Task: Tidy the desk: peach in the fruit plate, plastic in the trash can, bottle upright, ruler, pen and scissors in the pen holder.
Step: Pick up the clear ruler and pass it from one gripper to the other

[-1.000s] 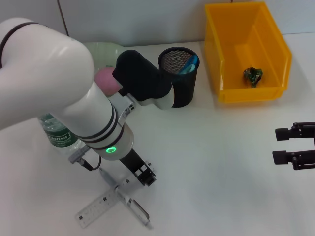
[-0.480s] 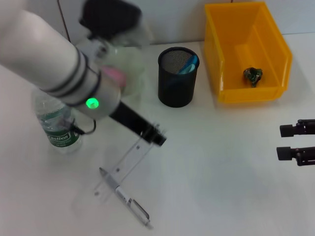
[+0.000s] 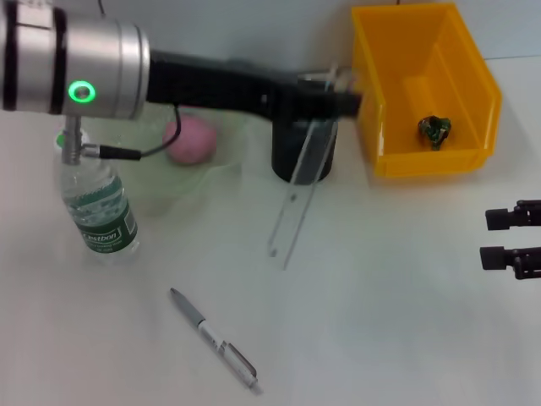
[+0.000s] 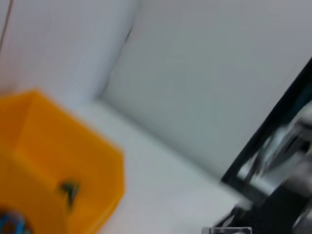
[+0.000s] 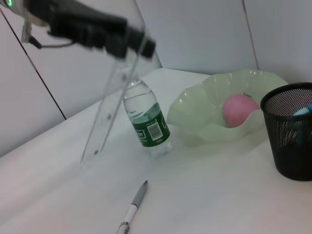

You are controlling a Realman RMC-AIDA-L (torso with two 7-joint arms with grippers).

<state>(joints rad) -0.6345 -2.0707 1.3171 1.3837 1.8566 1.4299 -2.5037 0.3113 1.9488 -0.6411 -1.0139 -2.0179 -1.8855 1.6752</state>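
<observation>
Ruler carried above the pen holder

Head view: left gripper (image 3: 342,100) is clamped on the top end of the clear ruler (image 3: 297,190), which hangs tilted in front of the black mesh pen holder (image 3: 302,152). The peach (image 3: 189,140) lies in the fruit plate (image 3: 221,173), the bottle (image 3: 95,207) stands upright, the pen (image 3: 215,340) lies on the table (image 3: 397,296), and plastic (image 3: 434,130) sits in the yellow trash can (image 3: 482,93). The right gripper (image 3: 511,238) hovers at the right edge, fingers apart.

Left wrist view: trash can and plastic.

Right wrist view: ruler in the air beside the bottle.
</observation>
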